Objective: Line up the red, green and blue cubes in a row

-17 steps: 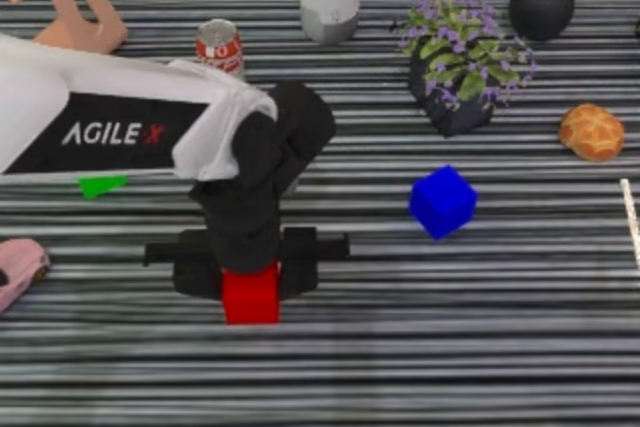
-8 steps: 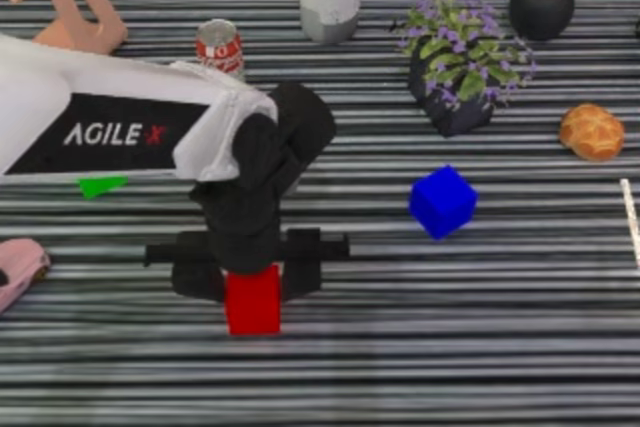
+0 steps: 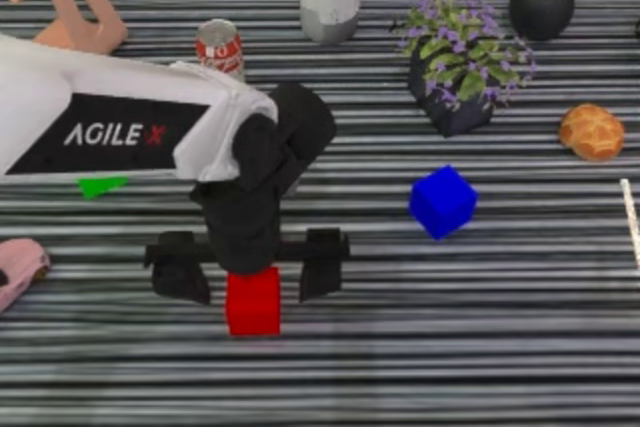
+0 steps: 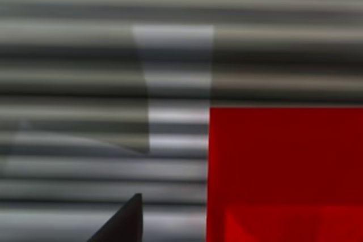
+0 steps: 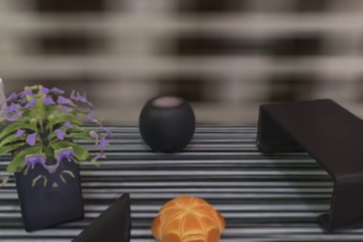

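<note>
Three cubes to line up — the placing of the red cube (image 3: 252,300) looks finished. It rests on the striped table (image 3: 480,347); the blue cube (image 3: 442,201) sits well apart, toward the plant (image 3: 462,57). The left gripper (image 3: 250,265) hangs above the red cube, fingers wide, gripping nothing. Next: lift clear, fetch the green cube (image 3: 102,185).

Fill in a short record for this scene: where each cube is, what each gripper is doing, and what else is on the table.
red cube: front centre, on the table between the open fingers
green cube: mostly hidden under the left arm
blue cube: right of centre, alone
left gripper: open, over the red cube
right gripper: not seen in the top view
other things: can, plant, bread roll
</note>
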Controlling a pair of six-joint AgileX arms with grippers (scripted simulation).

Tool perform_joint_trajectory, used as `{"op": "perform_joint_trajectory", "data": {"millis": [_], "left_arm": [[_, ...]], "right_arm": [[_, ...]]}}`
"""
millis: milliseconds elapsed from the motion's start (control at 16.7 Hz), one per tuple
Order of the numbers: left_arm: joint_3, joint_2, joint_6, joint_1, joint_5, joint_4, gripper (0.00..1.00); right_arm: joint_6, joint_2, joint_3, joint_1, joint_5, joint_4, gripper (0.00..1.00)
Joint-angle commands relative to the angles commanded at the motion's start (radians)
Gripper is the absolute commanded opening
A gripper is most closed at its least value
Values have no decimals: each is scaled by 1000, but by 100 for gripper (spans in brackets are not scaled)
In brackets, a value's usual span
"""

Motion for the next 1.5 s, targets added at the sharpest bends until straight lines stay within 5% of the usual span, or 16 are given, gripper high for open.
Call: {"op": "perform_joint_trajectory", "data": {"millis": [1140,1500], "left_arm": [[155,-98,5,14,-1,-258,100],[297,10,282,109,2,-309,100]], "right_arm": [[0,0,0,0,0,0,100],[0,0,0,0,0,0,100]]}}
